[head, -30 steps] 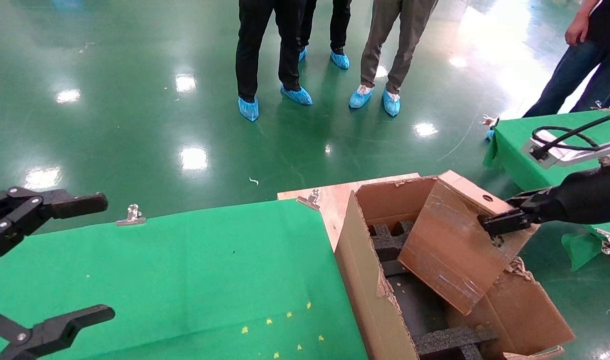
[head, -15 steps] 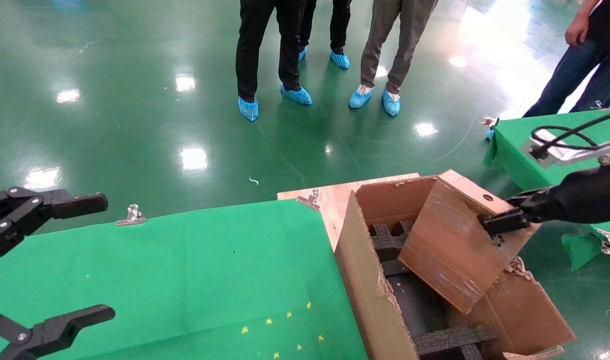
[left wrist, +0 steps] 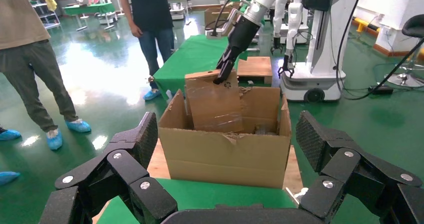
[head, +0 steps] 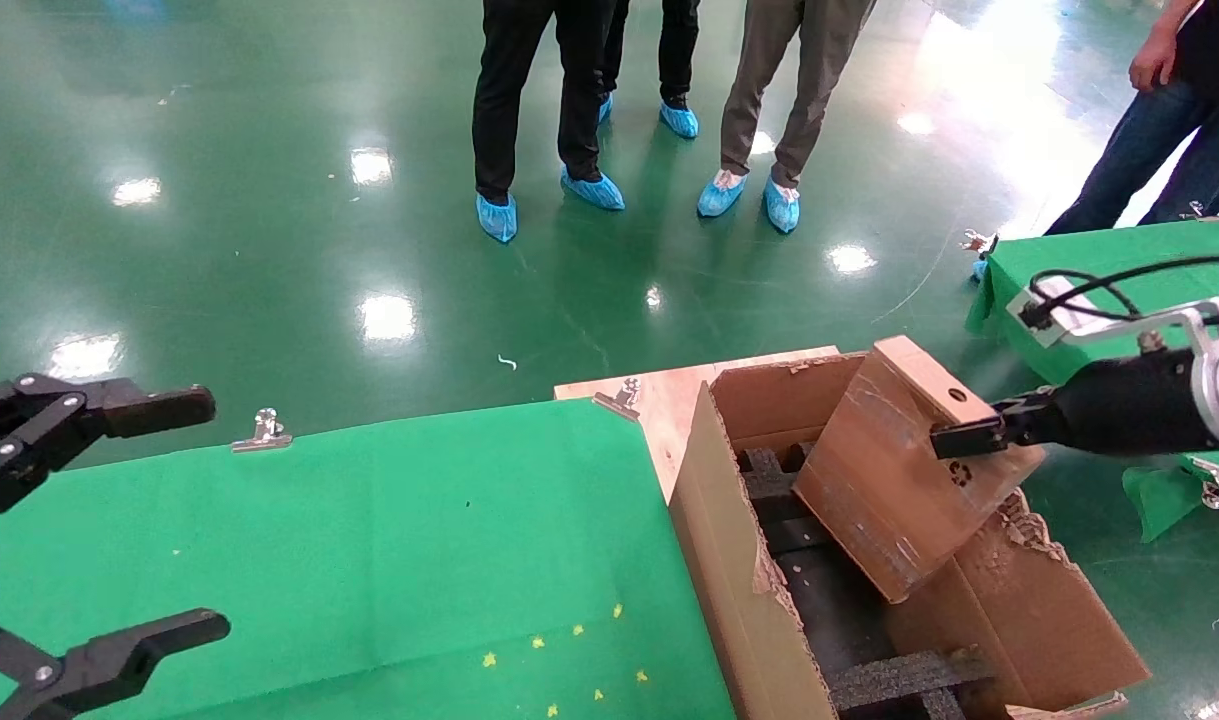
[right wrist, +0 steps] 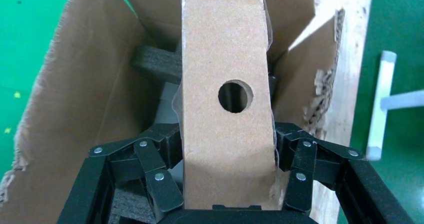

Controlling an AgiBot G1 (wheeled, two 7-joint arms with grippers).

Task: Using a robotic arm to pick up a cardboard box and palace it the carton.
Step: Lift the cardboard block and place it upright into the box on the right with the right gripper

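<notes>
Nearest us, the left gripper is parked over the green worktop, its jaws wide apart and holding nothing. To its right stands the carton, on the near right edge of the scene, with black foam blocks on its floor. The box hangs tilted in the carton's mouth, its lower end inside and its upper end above the rim. The right gripper comes in from the right with its jaws clamped on the box's upper end.

We judge two risks. The tilted box could catch a corner on the foam or on the torn right flap and jam. If released at this angle, it could lean on the wall rather than lie flat.

The right wrist view alone shows the fingers pressing both broad faces of the box, close under the round hole. It also shows foam directly below. The left wrist view alone shows the carton side-on, with most of the box above its rim. It also shows the left fingers spread. The head and left wrist views both place bystanders on the far floor.
</notes>
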